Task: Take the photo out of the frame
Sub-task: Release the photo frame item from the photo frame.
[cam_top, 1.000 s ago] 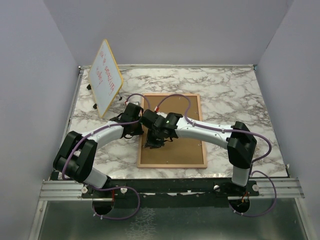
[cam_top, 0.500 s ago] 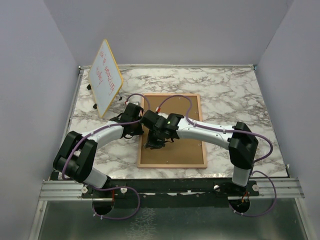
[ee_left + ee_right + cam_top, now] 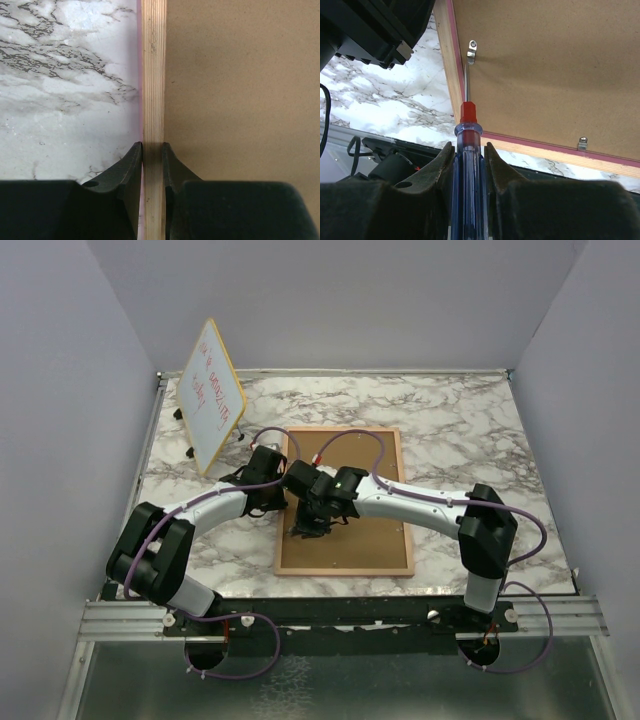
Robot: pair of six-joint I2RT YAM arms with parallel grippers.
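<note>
The frame [image 3: 370,530] lies face down on the marble table, brown fibreboard back up; the photo is hidden under it. My left gripper [image 3: 152,148] is shut on the frame's wooden left edge [image 3: 153,75]. My right gripper [image 3: 468,146] is shut on a blue-handled screwdriver [image 3: 468,150] with a red collar. Its metal tip reaches a small metal clip [image 3: 472,50] near the frame's left edge. A second clip [image 3: 582,143] sits by the near edge. In the top view both grippers meet at the frame's left side [image 3: 300,502].
A yellow-edged whiteboard [image 3: 211,392] with red writing stands tilted at the back left. Grey walls enclose the table on three sides. The table's metal front rail [image 3: 340,618] runs along the near edge.
The right arm has shifted very slightly; the screwdriver stays at the frame's left edge. The left arm has not moved.
</note>
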